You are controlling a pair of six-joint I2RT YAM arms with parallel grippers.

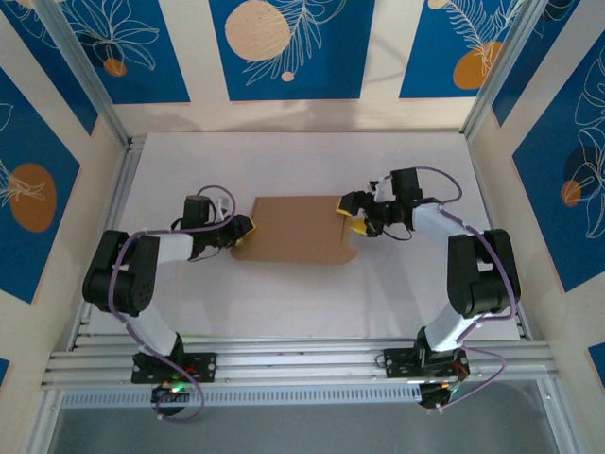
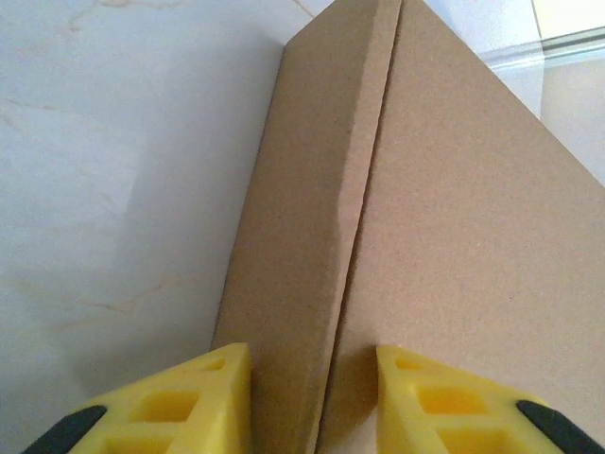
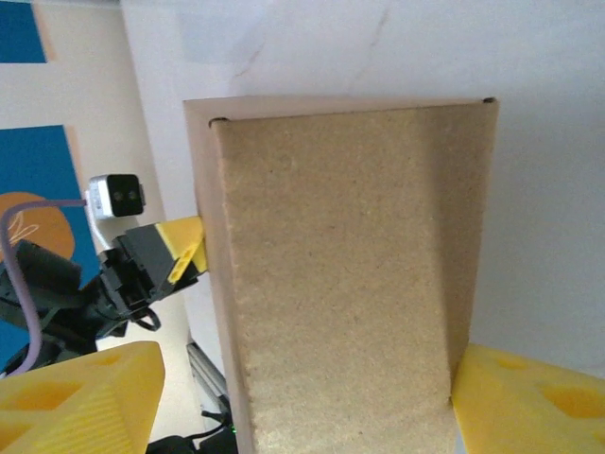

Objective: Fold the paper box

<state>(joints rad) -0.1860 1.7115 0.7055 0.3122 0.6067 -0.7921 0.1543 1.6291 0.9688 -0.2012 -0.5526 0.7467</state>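
Grip | right gripper (image 3: pixel 307 378) spread wide astride paper box (image 3: pixel 331 236) | left gripper (image 2: pixel 312 364) straddles box edge, clamp unclear

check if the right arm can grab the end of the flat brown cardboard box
Probably yes: the right gripper is open with a finger on either side of the end of the brown cardboard box, nothing else in between. The left gripper is at the opposite end, out of its way.

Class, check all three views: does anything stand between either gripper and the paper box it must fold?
Nothing visible does. The left gripper straddles the left edge of the paper box; the right gripper, open, flanks its right end.
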